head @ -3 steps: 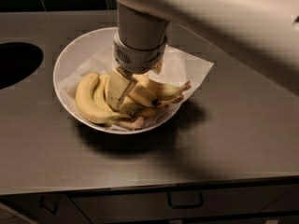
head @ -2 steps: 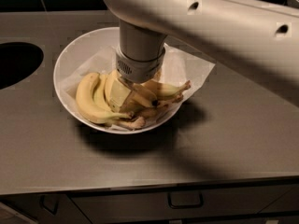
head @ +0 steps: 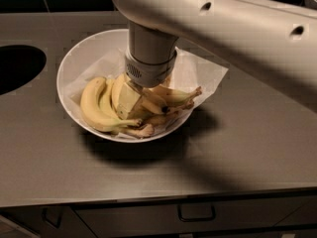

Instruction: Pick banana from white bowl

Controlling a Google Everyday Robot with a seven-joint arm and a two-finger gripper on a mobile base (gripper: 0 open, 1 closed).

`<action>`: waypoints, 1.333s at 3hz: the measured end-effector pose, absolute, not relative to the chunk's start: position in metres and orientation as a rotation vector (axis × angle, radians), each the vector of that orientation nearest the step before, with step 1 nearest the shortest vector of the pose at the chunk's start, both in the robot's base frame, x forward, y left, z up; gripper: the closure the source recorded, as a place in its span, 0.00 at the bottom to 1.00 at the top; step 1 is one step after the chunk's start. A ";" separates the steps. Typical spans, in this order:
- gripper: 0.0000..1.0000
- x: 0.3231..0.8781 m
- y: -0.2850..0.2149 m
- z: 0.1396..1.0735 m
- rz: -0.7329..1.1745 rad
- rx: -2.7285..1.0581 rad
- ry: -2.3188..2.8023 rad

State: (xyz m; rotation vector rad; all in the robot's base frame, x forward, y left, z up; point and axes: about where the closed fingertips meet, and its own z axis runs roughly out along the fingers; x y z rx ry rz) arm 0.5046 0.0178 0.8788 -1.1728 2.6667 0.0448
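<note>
Camera view: The robot's pale arm (head: 223,24) reaches in from the upper right and drops its grey wrist straight down into the white bowl (head: 67,66), which sits on a grey countertop (head: 247,148). The gripper (head: 132,102) is buried among the fruit near the middle of the bowl, its cream-coloured tip pressed against the yellow skins; whether it is spread or clamped on anything cannot be told from this angle.

The banana (head: 174,96) lies in the right half of the bowl, just beside the gripper and partly under the wrist, its end pointing toward the right rim. A bunch of curved bananas (head: 93,107) fills the left half, touching the gripper's left side. Crinkled white paper (head: 204,74) lines the bowl and sticks out over the rim at the upper right.

A dark round opening (head: 15,68) is cut into the countertop well to the left of the bowl. Below the front edge of the countertop, a drawer handle (head: 196,213) is visible.
</note>
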 end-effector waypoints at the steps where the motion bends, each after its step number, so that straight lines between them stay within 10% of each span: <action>1: 0.56 0.502 0.016 0.888 0.013 -1.160 2.641; 3: 0.31 0.501 0.017 0.902 -0.004 -1.157 2.599; 4: 0.44 0.502 0.018 0.912 -0.015 -1.168 2.573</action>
